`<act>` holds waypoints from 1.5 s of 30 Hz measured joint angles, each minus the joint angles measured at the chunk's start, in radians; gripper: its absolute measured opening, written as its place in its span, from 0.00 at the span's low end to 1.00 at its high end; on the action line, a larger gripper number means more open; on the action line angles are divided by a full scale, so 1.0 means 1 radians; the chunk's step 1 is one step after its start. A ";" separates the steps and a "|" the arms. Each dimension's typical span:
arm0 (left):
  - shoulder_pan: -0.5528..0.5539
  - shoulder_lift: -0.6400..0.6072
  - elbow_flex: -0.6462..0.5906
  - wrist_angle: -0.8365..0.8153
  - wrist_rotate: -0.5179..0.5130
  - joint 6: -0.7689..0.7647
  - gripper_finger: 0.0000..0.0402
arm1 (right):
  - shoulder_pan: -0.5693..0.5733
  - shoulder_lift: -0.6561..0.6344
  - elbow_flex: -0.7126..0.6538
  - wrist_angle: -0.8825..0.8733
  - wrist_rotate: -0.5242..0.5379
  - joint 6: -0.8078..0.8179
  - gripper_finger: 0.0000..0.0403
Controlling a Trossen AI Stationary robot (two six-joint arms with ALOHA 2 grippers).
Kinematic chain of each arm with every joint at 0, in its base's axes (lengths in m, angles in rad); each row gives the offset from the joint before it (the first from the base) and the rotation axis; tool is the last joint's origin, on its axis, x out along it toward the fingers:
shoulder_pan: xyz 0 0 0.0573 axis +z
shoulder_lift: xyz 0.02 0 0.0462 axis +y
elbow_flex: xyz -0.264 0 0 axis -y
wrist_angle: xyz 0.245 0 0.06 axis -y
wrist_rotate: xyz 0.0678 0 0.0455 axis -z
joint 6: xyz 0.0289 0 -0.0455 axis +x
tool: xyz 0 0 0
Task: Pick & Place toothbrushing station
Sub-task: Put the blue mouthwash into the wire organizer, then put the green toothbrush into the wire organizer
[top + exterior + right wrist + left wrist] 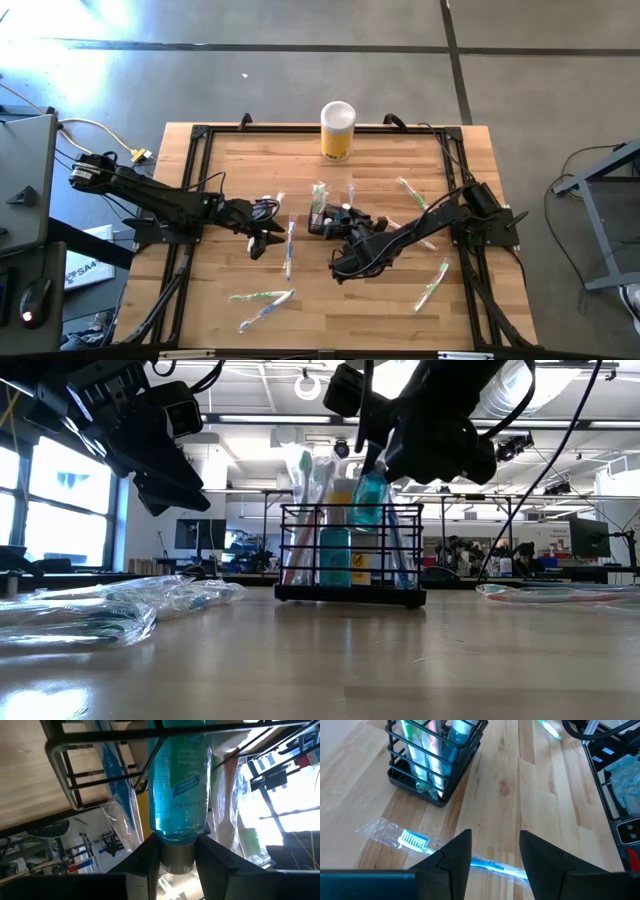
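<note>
Wooden table [230, 190] holds a black wire-mesh caddy [350, 555] near its centre, stocked with wrapped toothbrushes. Right gripper [177, 852] pinches the cap of a blue bottle [181, 780], apparently standing it inside. Left gripper [495, 855] hovers with fingers apart above a wrapped blue toothbrush [420, 842], likely next.

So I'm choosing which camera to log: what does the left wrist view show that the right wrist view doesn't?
Only the left wrist view: a wrapped blue toothbrush lying on the table, with the open left gripper above it and holding nothing. Only the right wrist view: the right gripper closed around the cap end of a blue bottle, which pokes into the caddy. Both: the black wire caddy holding wrapped items.
</note>
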State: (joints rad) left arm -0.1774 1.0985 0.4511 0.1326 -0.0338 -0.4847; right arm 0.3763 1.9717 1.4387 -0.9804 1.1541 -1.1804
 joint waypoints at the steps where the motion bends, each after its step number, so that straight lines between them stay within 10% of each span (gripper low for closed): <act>1: 0.000 0.000 0.000 0.000 0.000 0.000 0.40 | 0.000 0.000 0.000 -0.001 -0.003 -0.001 0.23; 45: 0.000 0.000 0.000 0.000 0.000 0.000 0.40 | 0.002 -0.031 0.000 0.044 0.054 0.039 0.31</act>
State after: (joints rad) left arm -0.1774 1.0985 0.4511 0.1326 -0.0341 -0.4843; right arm 0.3780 1.9408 1.4384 -0.9369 1.2080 -1.1418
